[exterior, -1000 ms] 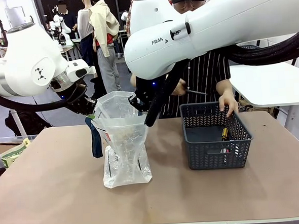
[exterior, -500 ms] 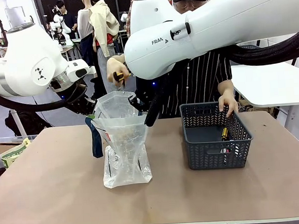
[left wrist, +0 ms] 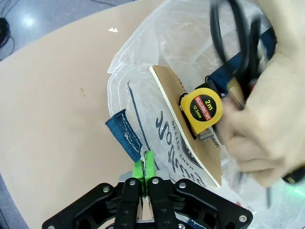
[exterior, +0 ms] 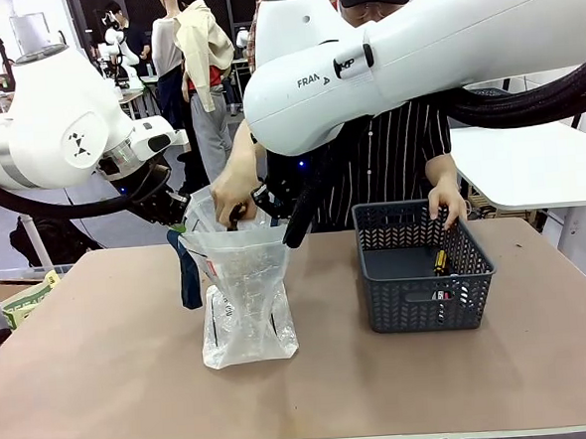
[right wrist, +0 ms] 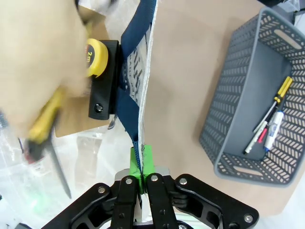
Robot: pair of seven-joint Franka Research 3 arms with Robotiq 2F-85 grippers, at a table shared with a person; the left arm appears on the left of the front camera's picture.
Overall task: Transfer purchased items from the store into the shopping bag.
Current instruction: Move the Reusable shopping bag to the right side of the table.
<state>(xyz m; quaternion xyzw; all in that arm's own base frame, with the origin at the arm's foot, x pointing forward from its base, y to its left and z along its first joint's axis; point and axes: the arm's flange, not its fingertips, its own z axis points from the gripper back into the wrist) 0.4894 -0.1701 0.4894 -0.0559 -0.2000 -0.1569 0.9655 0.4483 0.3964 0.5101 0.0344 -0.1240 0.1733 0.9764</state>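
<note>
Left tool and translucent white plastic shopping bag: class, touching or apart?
Touching. Left wrist view: left tool shut on the rim of the translucent white plastic bag.

The yellow tape measure (left wrist: 202, 109) reads "2m", and the right arm (exterior: 413, 58) shows "FRAN".

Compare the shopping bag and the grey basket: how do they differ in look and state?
The shopping bag is soft, translucent white plastic; the basket is stiff dark grey mesh. The left gripper and right gripper pinch the bag's rim; the basket stands free, a person's hand on its rim. Both stand on the table, open on top.
</note>
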